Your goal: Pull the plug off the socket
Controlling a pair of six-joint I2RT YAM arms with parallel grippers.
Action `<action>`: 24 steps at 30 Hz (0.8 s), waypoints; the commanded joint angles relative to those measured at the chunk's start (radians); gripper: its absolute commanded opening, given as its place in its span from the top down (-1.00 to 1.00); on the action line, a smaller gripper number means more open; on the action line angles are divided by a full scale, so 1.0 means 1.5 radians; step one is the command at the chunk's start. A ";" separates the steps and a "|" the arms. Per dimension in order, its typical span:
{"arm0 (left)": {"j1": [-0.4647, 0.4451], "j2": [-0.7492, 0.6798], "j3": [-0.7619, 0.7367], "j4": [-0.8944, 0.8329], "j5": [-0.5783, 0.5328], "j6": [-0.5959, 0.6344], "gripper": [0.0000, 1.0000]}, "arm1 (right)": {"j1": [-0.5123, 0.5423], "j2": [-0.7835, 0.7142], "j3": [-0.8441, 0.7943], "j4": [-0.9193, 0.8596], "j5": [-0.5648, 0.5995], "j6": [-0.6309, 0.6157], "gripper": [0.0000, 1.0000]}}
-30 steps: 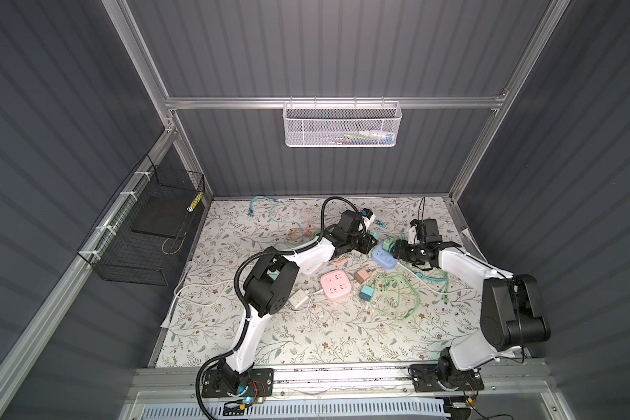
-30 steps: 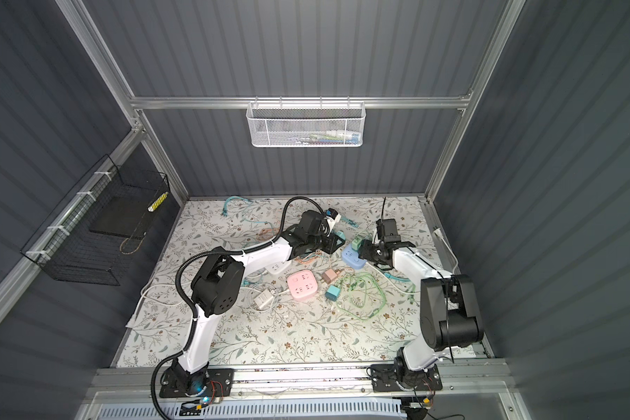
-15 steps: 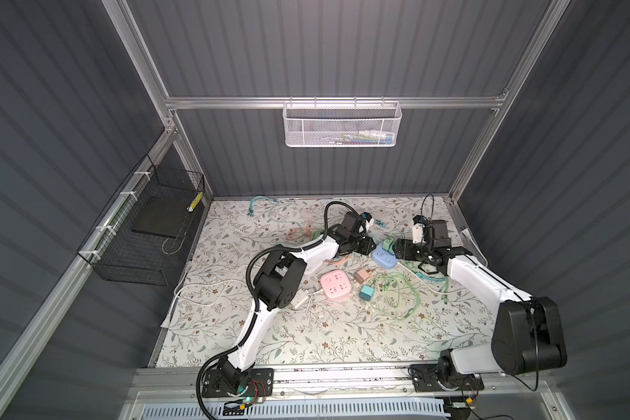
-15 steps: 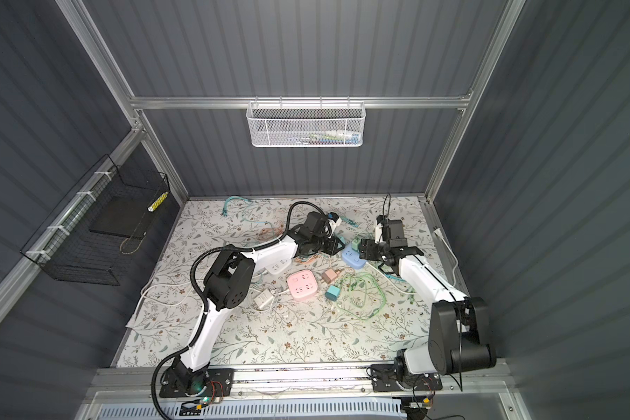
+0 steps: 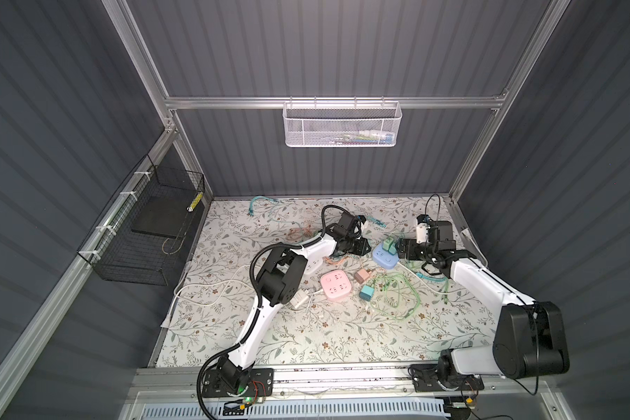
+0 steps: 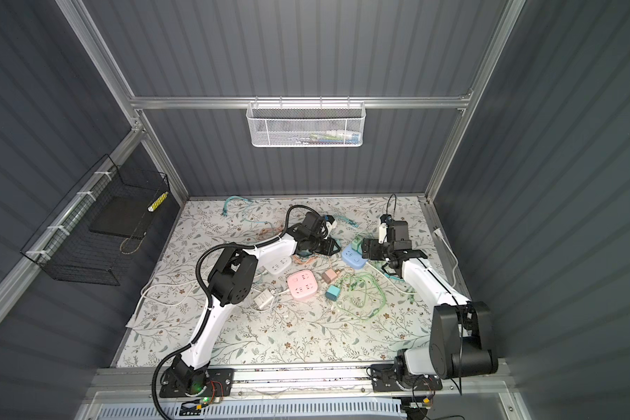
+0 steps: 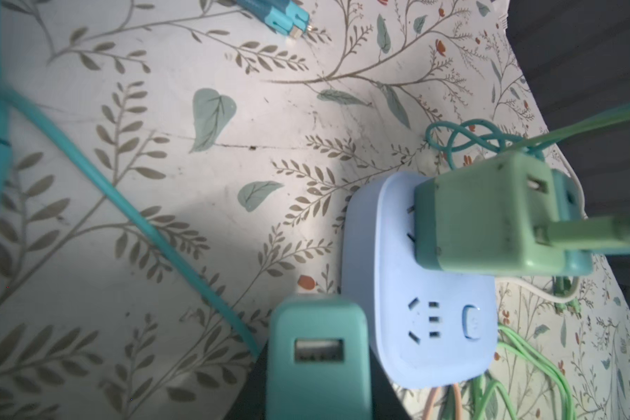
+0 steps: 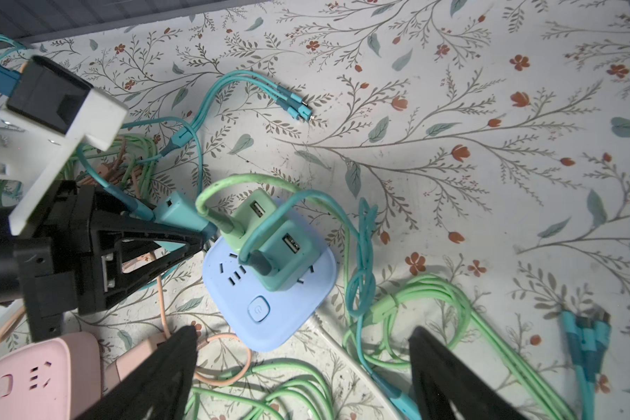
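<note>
The right pincer (image 8: pixel 302 343) has spread wide above the blue socket (image 8: pixel 270 312). The left pincer (image 8: pixel 201 240) stays clamped on a teal charger (image 8: pixel 175 214), which is already unplugged. Two plugged chargers (image 8: pixel 266 232) remain.

The blue socket (image 8: pixel 270 316) lies flat on the worktop (image 8: pixel 451 218), face up, with its round button showing. A teal plug (image 8: pixel 175 212) with one USB port is clear of it, pinched in the left gripper (image 8: pixel 201 238) just beside the socket. Side by side in the socket stand a green plug (image 8: pixel 250 214) and a darker plug (image 8: pixel 288 262).
</note>
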 commanded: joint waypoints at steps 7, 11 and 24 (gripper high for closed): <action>0.000 0.021 0.029 -0.040 0.034 0.001 0.10 | -0.005 -0.004 -0.014 0.011 -0.016 0.010 -0.83; 0.000 0.017 0.039 -0.071 0.000 0.009 -0.21 | -0.005 0.001 -0.014 0.005 -0.015 0.013 -0.84; 0.000 0.034 0.161 -0.264 -0.132 0.072 -0.41 | -0.006 0.011 -0.010 -0.006 -0.012 0.018 -0.85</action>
